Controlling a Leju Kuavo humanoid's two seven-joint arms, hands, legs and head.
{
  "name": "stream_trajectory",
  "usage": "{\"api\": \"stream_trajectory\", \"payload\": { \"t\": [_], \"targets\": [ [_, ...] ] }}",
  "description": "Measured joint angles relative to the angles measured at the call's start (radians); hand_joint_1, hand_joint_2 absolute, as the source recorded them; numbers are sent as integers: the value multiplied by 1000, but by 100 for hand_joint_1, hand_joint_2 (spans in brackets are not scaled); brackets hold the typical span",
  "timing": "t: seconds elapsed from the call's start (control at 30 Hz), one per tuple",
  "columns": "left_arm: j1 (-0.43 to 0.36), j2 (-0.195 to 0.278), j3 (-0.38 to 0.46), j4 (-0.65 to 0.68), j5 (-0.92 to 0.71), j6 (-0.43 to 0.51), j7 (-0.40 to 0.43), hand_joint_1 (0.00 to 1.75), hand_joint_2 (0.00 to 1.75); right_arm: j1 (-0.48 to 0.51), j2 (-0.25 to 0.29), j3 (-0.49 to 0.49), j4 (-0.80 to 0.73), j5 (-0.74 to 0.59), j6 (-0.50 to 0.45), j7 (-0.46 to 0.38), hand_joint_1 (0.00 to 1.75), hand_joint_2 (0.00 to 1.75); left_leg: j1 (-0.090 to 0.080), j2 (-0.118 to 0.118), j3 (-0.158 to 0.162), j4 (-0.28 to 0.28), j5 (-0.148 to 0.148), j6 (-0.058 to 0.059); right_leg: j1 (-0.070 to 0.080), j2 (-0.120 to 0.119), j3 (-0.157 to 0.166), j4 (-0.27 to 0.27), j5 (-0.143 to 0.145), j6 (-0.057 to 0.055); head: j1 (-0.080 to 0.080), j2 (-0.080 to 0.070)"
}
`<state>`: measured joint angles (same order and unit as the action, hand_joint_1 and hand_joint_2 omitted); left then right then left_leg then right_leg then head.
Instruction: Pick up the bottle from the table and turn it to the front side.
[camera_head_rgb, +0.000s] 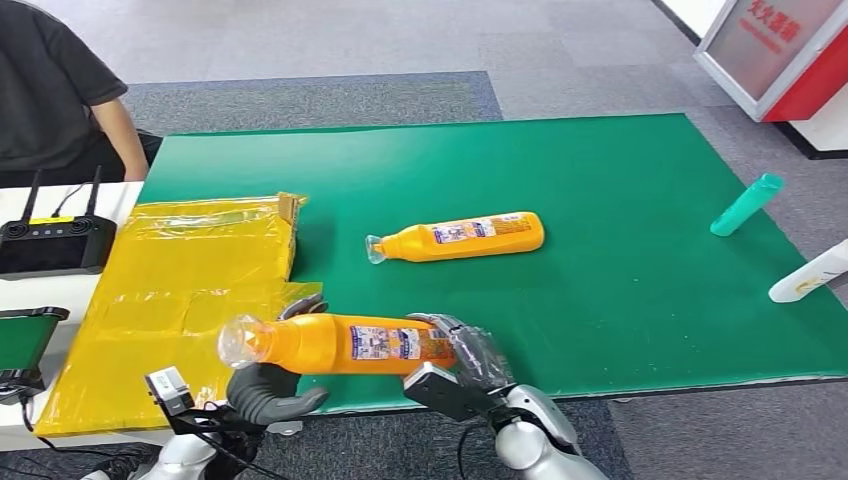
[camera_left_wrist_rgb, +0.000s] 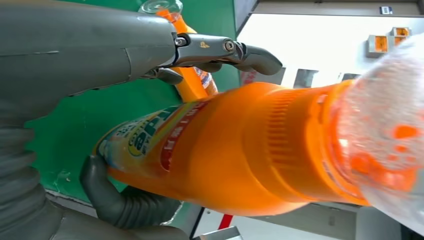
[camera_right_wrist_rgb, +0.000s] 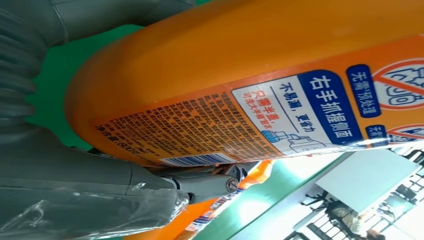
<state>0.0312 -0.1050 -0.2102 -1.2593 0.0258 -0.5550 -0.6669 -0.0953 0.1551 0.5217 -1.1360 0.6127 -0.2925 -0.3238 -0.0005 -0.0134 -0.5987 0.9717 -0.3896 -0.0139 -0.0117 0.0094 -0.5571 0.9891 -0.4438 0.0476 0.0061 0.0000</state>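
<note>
The orange bottle (camera_head_rgb: 340, 343) lies level above the counter's (camera_head_rgb: 620, 300) near edge at 6 o'clock, clear cap toward 9. The left hand (camera_head_rgb: 268, 392) grips its neck end; the right hand (camera_head_rgb: 462, 352) clasps its base. 1 more orange bottle (camera_head_rgb: 460, 237) lies at centre.

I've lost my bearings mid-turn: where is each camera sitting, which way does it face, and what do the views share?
Head view: high on the body, looking down at the green table; both arms enter from below, left hand and right hand gripping the held bottle.
Left wrist view: behind the left hand, facing the bottle's clear neck.
Right wrist view: behind the right hand, facing the bottle's base label.
Shared: the held bottle; the second bottle lies beyond.
</note>
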Motion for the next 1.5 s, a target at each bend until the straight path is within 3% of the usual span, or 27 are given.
{"api": "stream_trajectory", "payload": {
  "t": [0.23, 0.4, 0.73, 0.83, 1.0, 1.23, 1.37, 1.5],
  "targets": [
    [0, -3, 0, 0, -7, 14, 5, 4, 175, 9, -3, 23, -44, 4, 0, 2, 175, 175, 0, 0, 0, 0, 0, 0, 0, 0, 0, 0, 0, 0, 0, 0],
    [-1, -4, 0, 0, -14, 15, 5, 30, 175, 10, -5, 36, -52, 4, 3, 6, 175, 175, 0, 0, 0, 0, 0, 0, 0, 0, 0, 0, 0, 0, 0, 0],
    [-3, -4, -2, 0, -39, 16, -6, 27, 175, 8, -8, 52, -45, -2, 3, 11, 175, 175, 0, 0, 0, 0, 0, 0, 0, 0, 0, 0, 0, 0, 0, 0],
    [-3, -4, -4, 0, -45, 15, -8, 34, 175, 7, -8, 54, -38, -4, 3, 11, 175, 175, 0, 0, 0, 0, 0, 0, 0, 0, 0, 0, 0, 0, 0, 0],
    [-3, -4, -9, 0, -52, 11, -10, 75, 175, 4, -8, 54, -26, -11, 4, 10, 175, 175, 0, 0, 0, 0, 0, 0, 0, 0, 0, 0, 0, 0, 0, 0],
    [-4, -4, -9, 0, -53, 11, -10, 75, 175, 1, -8, 54, -16, -15, 10, 6, 175, 175, 0, 0, 0, 0, 0, 0, 0, 0, 0, 0, 0, 0, 0, 0],
    [-6, -4, -8, 0, -53, 12, -10, 167, 175, 1, -8, 54, -14, -15, 10, 5, 175, 175, 0, 0, 0, 0, 0, 0, 0, 0, 0, 0, 0, 0, 0, 0],
    [-8, -4, -8, 0, -53, 12, -10, 175, 175, -1, -8, 54, -12, -15, 10, 2, 175, 175, 0, 0, 0, 0, 0, 0, 0, 0, 0, 0, 0, 0, 0, 0]
  ]
}}
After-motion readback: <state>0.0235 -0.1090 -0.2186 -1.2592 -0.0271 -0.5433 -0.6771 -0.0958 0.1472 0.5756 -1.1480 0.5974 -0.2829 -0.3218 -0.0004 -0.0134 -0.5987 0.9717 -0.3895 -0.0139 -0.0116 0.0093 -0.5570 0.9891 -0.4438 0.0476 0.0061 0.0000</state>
